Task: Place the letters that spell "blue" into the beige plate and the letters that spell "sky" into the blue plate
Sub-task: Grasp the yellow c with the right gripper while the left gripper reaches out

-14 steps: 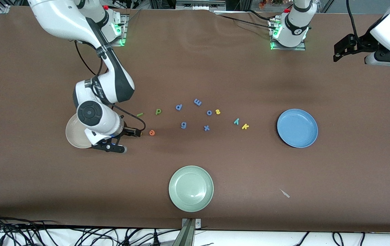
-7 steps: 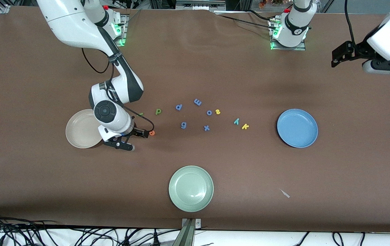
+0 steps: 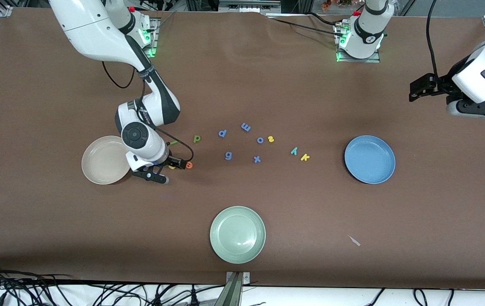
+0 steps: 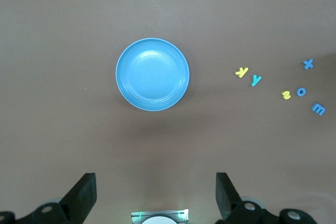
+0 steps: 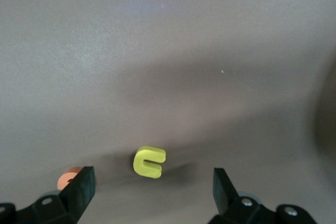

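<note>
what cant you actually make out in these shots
- Green l: front view, mostly visible beside the right arm's cable and wrist.
- Yellow u: clear in right wrist view; in front view only a sliver shows under the right claw.
- Orange e: right wrist view, partly covered by a finger.
- Left claw: rear parts of the fingers cut off by left wrist view's edge.

Lighting's pretty even and soft, coming from overhead, so the brown table reads clean with no harsh glare. Shadows are faint smudges: one under the right arm, a soft one beside the blue plate in the left wrist view. The right wrist view is dimmer and greyish, with a blurry shadow streak around the yellow u. The front view stays sharp edge to edge.
</note>
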